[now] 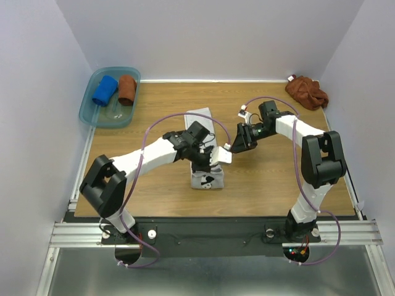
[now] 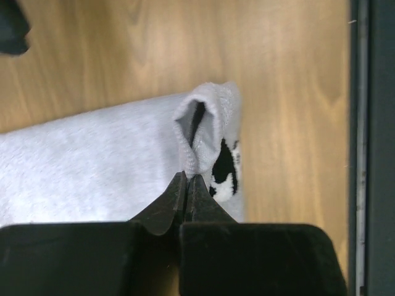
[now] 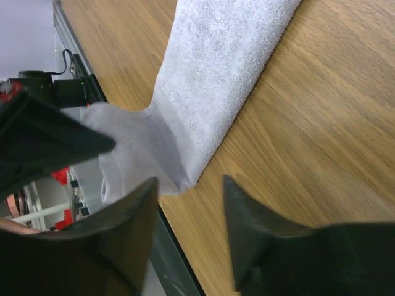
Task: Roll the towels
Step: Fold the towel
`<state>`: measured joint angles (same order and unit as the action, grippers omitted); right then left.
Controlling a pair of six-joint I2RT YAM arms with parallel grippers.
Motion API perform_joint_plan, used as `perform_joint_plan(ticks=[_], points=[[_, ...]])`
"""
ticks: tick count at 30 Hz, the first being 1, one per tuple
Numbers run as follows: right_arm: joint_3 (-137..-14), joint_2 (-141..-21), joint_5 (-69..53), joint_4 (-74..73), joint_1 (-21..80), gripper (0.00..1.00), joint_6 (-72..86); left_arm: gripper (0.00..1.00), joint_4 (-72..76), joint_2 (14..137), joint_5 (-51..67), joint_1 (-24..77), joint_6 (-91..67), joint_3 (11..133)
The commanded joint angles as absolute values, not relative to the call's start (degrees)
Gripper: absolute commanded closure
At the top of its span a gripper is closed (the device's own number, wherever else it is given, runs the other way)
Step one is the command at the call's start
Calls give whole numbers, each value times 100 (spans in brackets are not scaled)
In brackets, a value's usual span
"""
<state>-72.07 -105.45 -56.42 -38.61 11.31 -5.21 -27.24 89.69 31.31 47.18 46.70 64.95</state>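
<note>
grey towel [image 2: 111, 166] in left jaws (pinched)

The light grey towel [image 3: 216, 80] is soft terry cloth with a nubbly, matt pile (its corner bears a black-and-white printed patch). The table [image 1: 278, 185] is smooth wood-grain with a faint sheen. The blue tub [image 1: 86, 108] looks like translucent glossy plastic. The rust-brown towel [image 1: 307, 91] is fuzzy, matt cloth.

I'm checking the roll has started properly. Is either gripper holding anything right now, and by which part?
The left gripper is shut on the grey towel, pinching its near end edge. The right gripper is open beside that end, holding nothing.
</note>
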Motion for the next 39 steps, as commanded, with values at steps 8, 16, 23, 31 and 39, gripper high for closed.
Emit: perform_joint_plan(ticks=[8,16,23,31,39], points=[[-7436,-10441,-5484,-3981,1028,5,-694,100,-2821,9949,3278,3868,5150,7558],[-7418,-10441,-5502,-4034,1011,4,-756,100,-2786,10388,3226,3683,5265,7813],[-7392,-10476,-5520,-4078,1020,3,-835,98,-2690,10556,3111,3630,5317,7778],[-7339,-10520,-5546,-4113,1011,3,-905,97,-2602,10731,3041,3551,5343,7848],[-7286,-10547,-5563,-4140,1011,3,-967,94,-2602,10758,3015,3551,5405,7928]])
